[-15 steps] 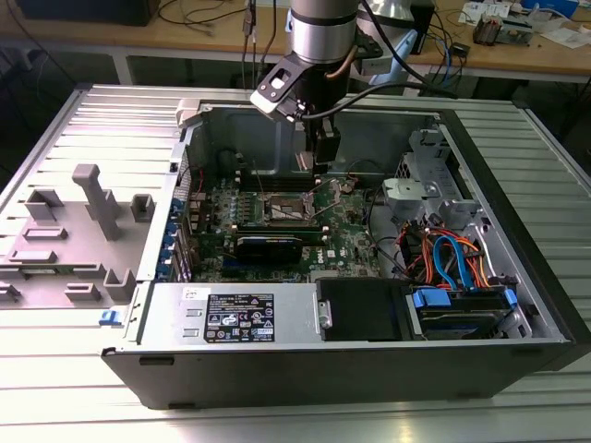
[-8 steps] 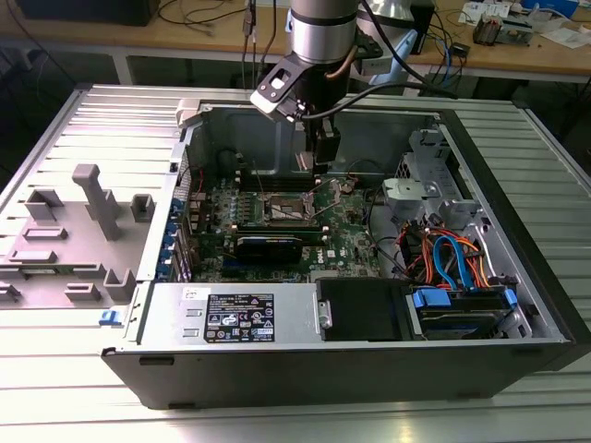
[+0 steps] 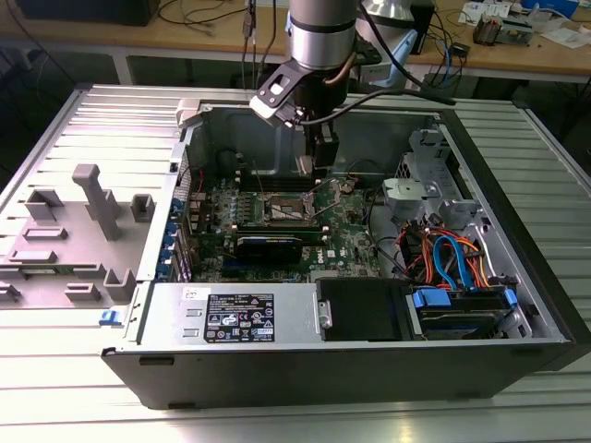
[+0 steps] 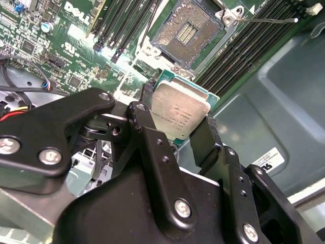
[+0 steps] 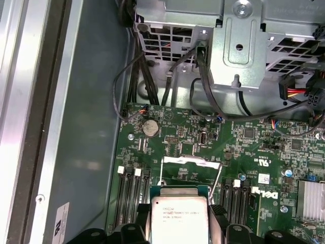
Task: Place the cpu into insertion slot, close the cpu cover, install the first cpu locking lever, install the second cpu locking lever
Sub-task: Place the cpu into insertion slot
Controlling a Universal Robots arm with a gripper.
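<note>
Gripper (image 4: 177, 113) clamped the cpu (image 4: 184, 104) by 2 opposite edges, held above the green board (image 4: 76, 61), near the uncovered insertion slot (image 4: 189, 31).

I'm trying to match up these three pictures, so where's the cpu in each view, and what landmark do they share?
Exterior view: the cpu seems to be the small pale piece at the gripper tip, above the board.
Second wrist view: cpu clamped between the black fingers, near the insertion slot.
First wrist view: cpu in front of the raised cpu cover.
Shared landmark: the green circuit board.
</note>
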